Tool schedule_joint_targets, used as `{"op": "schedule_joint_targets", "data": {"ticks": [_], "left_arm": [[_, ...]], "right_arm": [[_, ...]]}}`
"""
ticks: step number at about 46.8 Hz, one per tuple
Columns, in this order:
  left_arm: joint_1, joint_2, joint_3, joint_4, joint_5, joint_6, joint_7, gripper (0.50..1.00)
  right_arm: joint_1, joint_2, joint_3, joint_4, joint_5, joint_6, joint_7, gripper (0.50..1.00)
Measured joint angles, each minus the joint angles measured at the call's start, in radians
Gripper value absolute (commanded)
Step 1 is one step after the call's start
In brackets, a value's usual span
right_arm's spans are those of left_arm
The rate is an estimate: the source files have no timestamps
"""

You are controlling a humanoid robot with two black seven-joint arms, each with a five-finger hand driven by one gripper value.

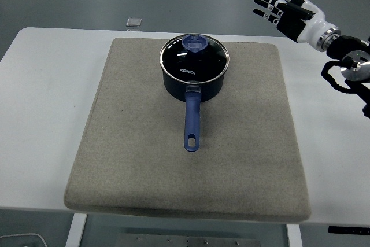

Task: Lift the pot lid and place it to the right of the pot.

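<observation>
A dark blue pot (194,83) stands at the back of the grey mat (139,154), its long blue handle (191,122) pointing toward me. The glass lid (195,57) sits closed on the pot, with a blue knob (195,43) on top. My right hand (278,7) hovers high at the upper right, well to the right of the pot and apart from it, fingers spread and holding nothing. The left arm does not show.
The white table (46,102) carries the mat. A small grey square object (133,22) lies just beyond the table's far edge. Bare mat lies to the right of the pot (254,85).
</observation>
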Motion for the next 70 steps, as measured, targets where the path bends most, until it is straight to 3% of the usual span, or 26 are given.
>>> {"op": "schedule_joint_targets", "data": {"ticks": [12,26,46,70], "left_arm": [[0.0,0.0,0.0,0.0,0.0,0.0,0.0,1.0],[0.0,0.0,0.0,0.0,0.0,0.0,0.0,1.0],[0.0,0.0,0.0,0.0,0.0,0.0,-0.001,1.0],[0.002,0.0,0.0,0.0,0.0,0.0,0.0,1.0]], "right_arm": [[0.047,0.045,-0.01,-0.001,-0.249,-0.085,0.069,0.907],[0.104,0.053,-0.042,0.019,-0.402,-0.108,0.058,0.907],[0.278,0.061,-0.305,0.044,-0.654,-0.15,0.067,0.909],[0.443,0.202,-0.6,0.048,-0.862,-0.165,0.067,0.909]]}}
